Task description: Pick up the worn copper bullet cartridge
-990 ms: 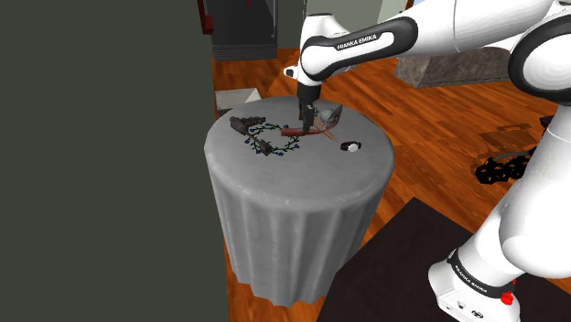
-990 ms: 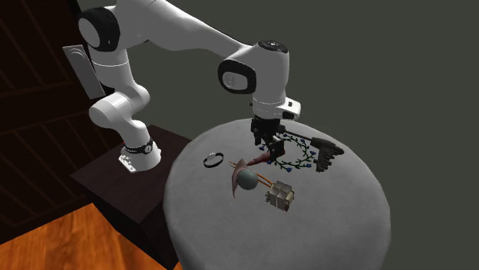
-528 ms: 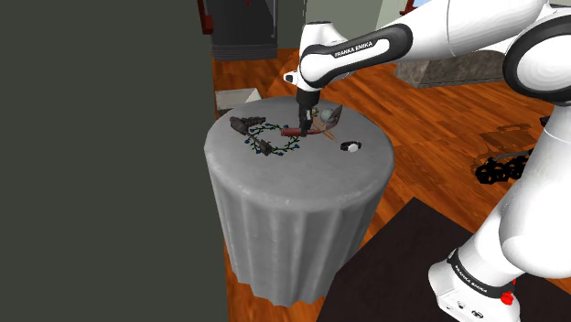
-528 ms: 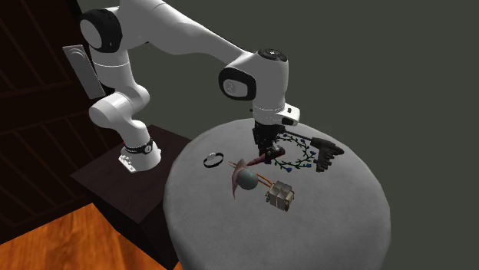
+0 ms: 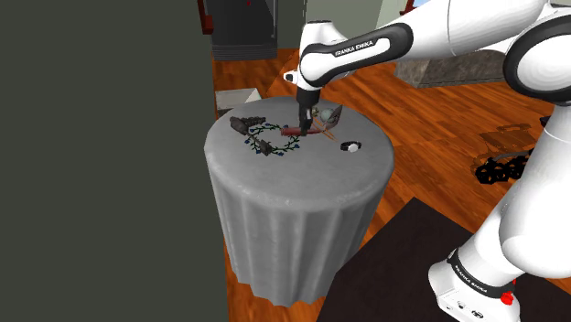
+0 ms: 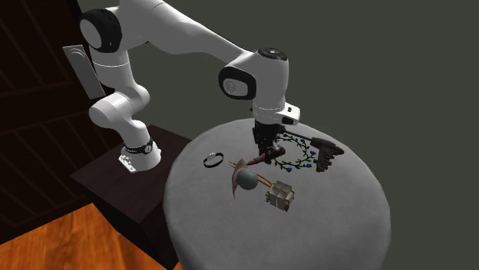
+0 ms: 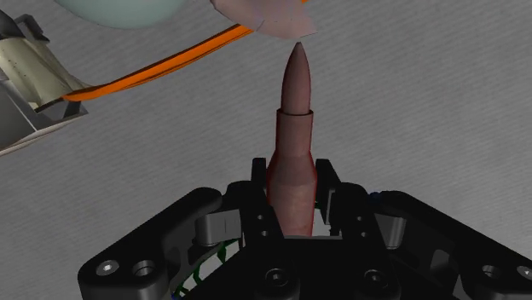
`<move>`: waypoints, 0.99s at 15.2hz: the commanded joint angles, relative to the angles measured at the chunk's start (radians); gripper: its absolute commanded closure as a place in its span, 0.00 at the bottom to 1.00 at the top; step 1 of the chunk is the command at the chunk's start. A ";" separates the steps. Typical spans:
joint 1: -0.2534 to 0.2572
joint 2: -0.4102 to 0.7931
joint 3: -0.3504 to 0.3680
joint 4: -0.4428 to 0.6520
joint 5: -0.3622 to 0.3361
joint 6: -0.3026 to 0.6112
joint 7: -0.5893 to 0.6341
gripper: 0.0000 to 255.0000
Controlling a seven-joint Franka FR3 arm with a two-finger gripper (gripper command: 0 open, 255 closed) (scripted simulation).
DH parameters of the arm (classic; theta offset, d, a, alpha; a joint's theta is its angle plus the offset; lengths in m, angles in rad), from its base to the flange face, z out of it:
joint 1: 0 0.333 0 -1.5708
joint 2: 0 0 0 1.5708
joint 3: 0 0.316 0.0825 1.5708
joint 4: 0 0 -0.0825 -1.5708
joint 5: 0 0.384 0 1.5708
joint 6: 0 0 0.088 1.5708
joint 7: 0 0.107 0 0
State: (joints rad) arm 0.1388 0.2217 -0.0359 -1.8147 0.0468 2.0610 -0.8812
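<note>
1. Round table [image 5: 302, 210] w/ grey cloth draped over it stands mid-frame in the shoulder view, on an orange wood floor [image 5: 412, 174]. A dark wall [image 5: 91, 155] takes that view's left.
2. Clutter is bunched on the tabletop, centre of the second exterior view: green beaded loop [image 6: 295, 151], dark ring [image 6: 213, 159], grey ball on an orange rod [image 6: 247, 179], small boxy motor-like part [image 6: 279, 195].
3. Cartridge [image 7: 292, 145] is reddish-brown and lies low on the cloth amid that clutter, just beside the loop. Its tip points away from my palm toward a pinkish piece [image 7: 264, 17].
4. My gripper [image 7: 292, 175] points straight down, fingers clamped on the cartridge's wide case, one per side. It's a round body, so I grip across the width to stop it rolling out.
5. Judgement: the grasp is made but the lift isn't done yet. Neighbours are close, so the way out is straight up.
</note>
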 commanded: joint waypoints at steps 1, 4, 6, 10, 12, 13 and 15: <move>0.001 -0.007 0.000 0.011 -0.001 -0.018 0.002 1.00; 0.001 -0.017 0.000 0.038 -0.002 -0.055 0.004 1.00; 0.001 -0.023 0.000 0.056 -0.003 -0.080 0.005 1.00; 0.001 -0.033 0.000 0.097 -0.004 -0.131 0.007 1.00; 0.001 -0.037 0.000 0.119 -0.004 -0.157 0.008 1.00; 0.001 -0.039 0.000 0.130 -0.004 -0.170 0.008 1.00; 0.001 -0.040 -0.001 0.144 -0.005 -0.185 0.009 1.00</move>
State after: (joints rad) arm 0.1392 0.1828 -0.0365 -1.6761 0.0423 1.8835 -0.8730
